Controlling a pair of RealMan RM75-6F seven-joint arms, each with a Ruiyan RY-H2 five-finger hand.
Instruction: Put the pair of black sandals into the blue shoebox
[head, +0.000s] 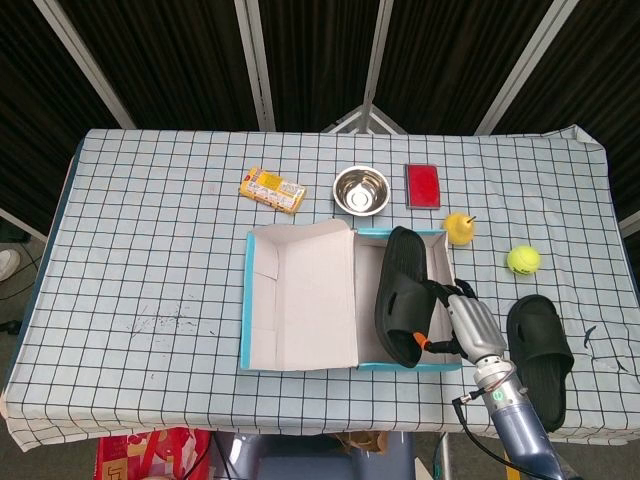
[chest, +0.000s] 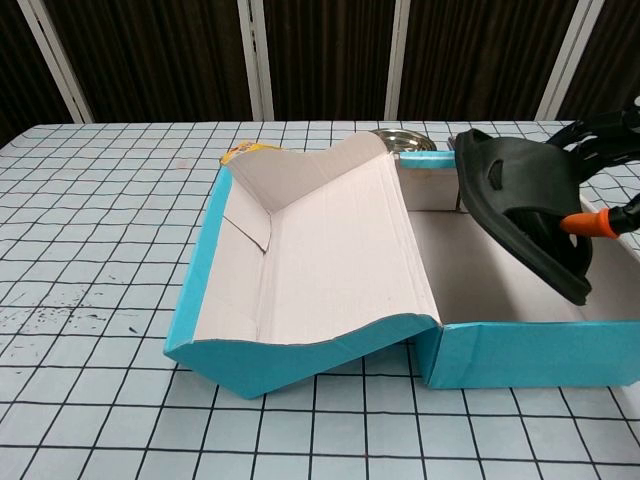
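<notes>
The blue shoebox (head: 247, 318) (chest: 520, 355) lies open on the checked table, its lid (head: 300, 298) (chest: 330, 255) folded out to the left. My right hand (head: 470, 322) (chest: 612, 175) grips one black sandal (head: 402, 295) (chest: 520, 205) tilted on its edge, low over the box's open tray near the right wall. The other black sandal (head: 539, 340) lies flat on the table right of the box, in the head view only. My left hand shows in neither view.
Behind the box stand a steel bowl (head: 361, 189) (chest: 402, 140), a yellow snack packet (head: 273, 189) (chest: 243, 152) and a red flat case (head: 423, 185). A yellow pear-like fruit (head: 459, 228) and a tennis ball (head: 523, 260) lie to the right rear.
</notes>
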